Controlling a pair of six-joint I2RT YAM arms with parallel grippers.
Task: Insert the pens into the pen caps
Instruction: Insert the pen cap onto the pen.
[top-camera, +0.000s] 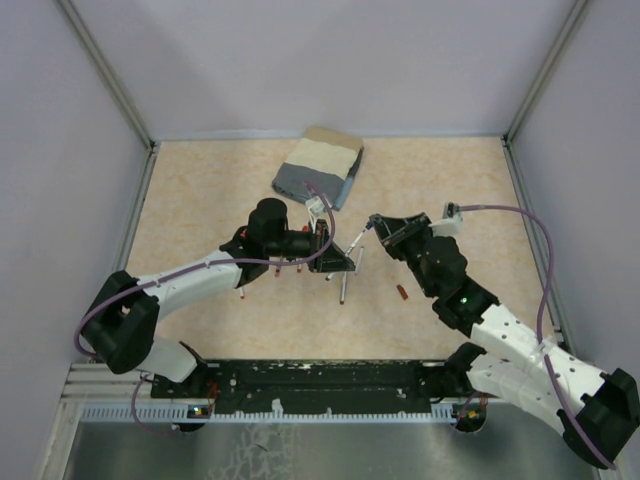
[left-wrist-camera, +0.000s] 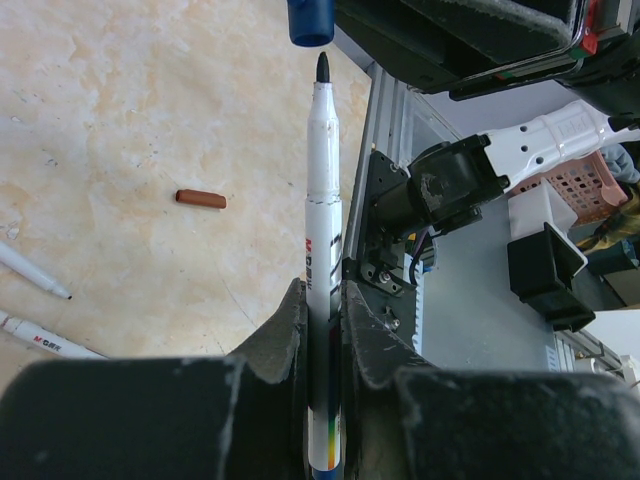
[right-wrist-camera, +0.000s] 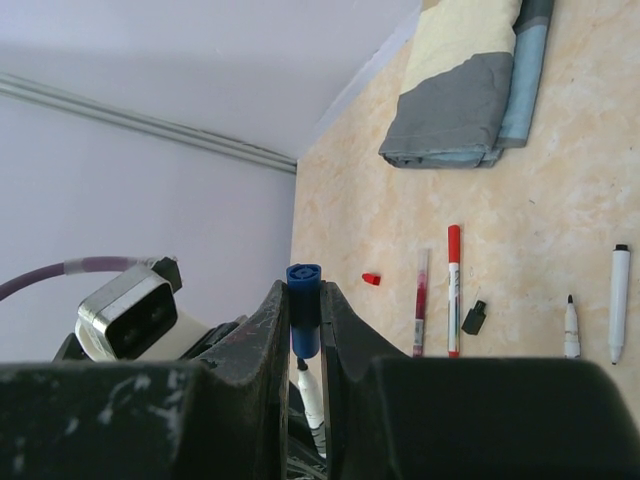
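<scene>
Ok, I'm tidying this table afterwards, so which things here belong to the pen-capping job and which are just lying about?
For the job: white-barrelled marker pen in the left gripper; blue plastic cap in the right gripper; loose brown-red cap, small red cap, black cap; other loose pens.
Lying about: folded grey, cream and blue cloth.

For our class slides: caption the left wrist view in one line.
Left gripper holds a black-tipped pen, its tip just short of the blue cap.
</scene>
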